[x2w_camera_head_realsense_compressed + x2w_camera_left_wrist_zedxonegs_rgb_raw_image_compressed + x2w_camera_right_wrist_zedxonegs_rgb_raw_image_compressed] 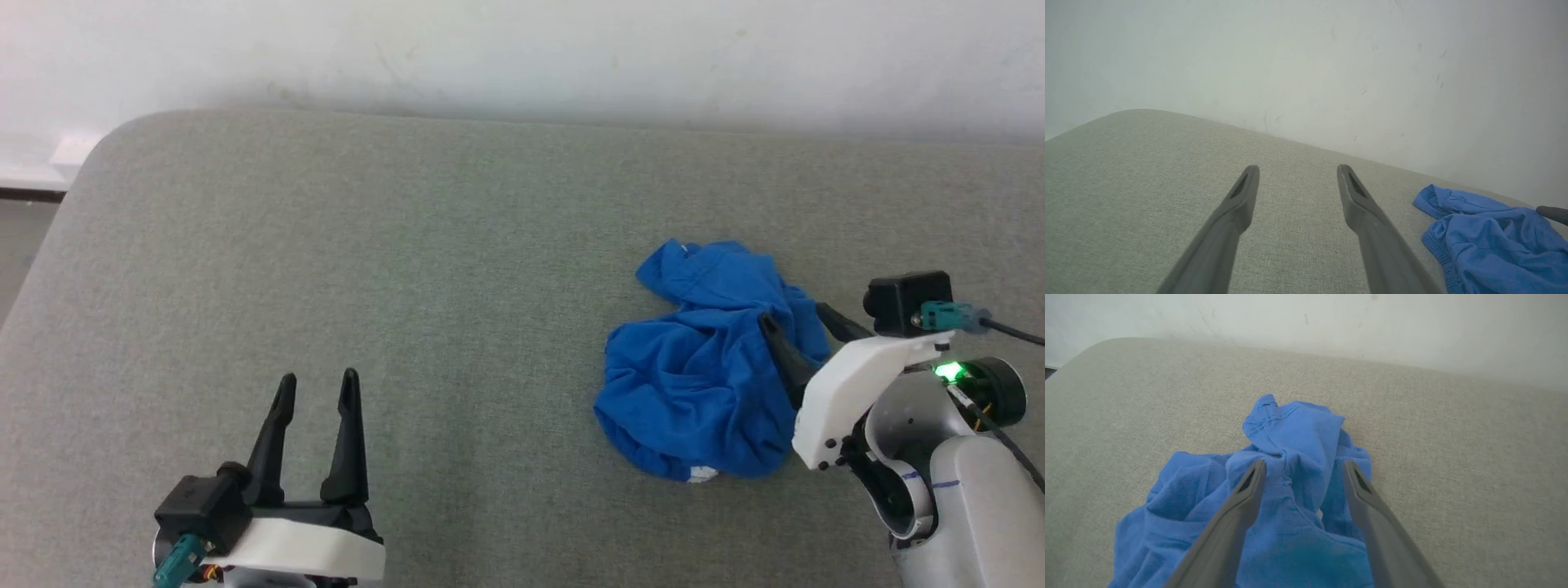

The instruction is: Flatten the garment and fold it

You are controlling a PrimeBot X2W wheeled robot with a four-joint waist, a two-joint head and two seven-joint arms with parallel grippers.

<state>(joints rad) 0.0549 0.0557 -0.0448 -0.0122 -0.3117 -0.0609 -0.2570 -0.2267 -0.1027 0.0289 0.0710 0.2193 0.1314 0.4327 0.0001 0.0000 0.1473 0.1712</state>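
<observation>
At left, the left gripper (318, 380) is seen with fingers spread wide, nothing held, above the bare grey upholstered surface (424, 245); the garment (694, 367) is found crumpled in a heap right of centre, its white tag (702, 474) at the near edge. At right, the right gripper (793, 315) is set over the heap, fingers wide, a raised fold between them unpinched; contact cannot be told; a white wall (522, 49) is seen behind.

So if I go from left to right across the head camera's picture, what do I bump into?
left gripper, open → bare grey fabric surface → blue garment, crumpled in a heap → right gripper, open, at the garment's right edge
</observation>
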